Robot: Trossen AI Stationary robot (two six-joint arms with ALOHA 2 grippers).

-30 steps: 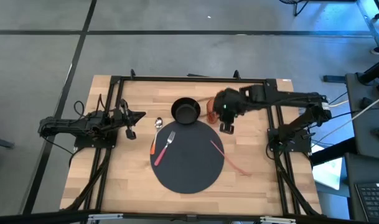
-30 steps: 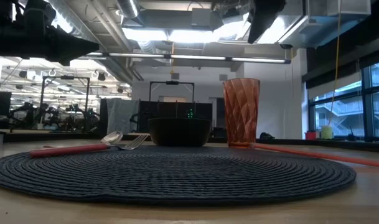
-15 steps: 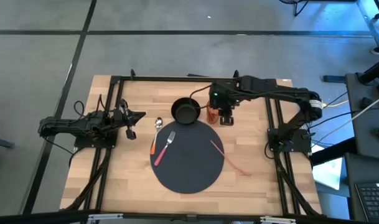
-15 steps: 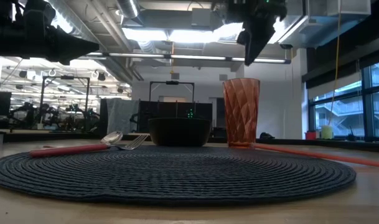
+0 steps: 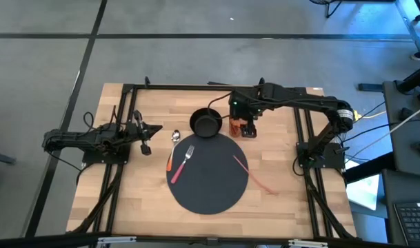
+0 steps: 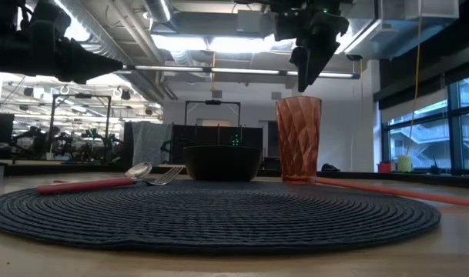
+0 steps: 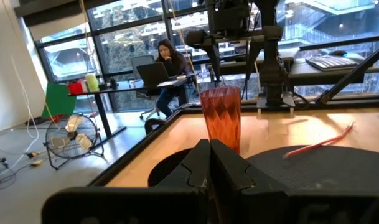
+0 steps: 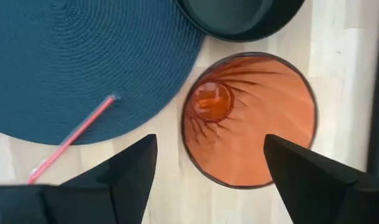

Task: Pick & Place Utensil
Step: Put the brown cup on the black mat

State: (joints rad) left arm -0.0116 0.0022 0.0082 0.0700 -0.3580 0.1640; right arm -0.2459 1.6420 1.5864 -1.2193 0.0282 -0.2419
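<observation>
Left gripper [image 5: 145, 142] hangs in the air at the left side of the table [image 5: 285, 200], and its two fingers are pressed together with nothing in them. This arm just waits there, stretched out flat and pointing toward the middle.

Next to it, going right, a spoon [image 5: 174, 136] lies on the wood by the edge of the round dark mat [image 5: 210, 186]. A fork [image 5: 183, 162] with a pink handle lies on the mat, right beside the spoon. Behind them sits a small black bowl [image 5: 205, 123].

Further right stands an orange cup [image 8: 248, 118], just off the mat and close to the bowl. The cup looks empty inside. A long pink straw [image 5: 254, 176] lies across the right side of the mat, with its end sticking out onto the wood.

Right gripper [image 5: 248, 128] hangs high over the orange cup. Its fingers are spread wide, one on each side of the cup's mouth, and they hold nothing. The right arm reaches from its base on the right side, across the back of the table, and bends down at the wrist so the fingers point straight at the table.

No utensil has been picked up yet, so I think the job is only starting. Picking one up and putting it in its place is all still to do.
</observation>
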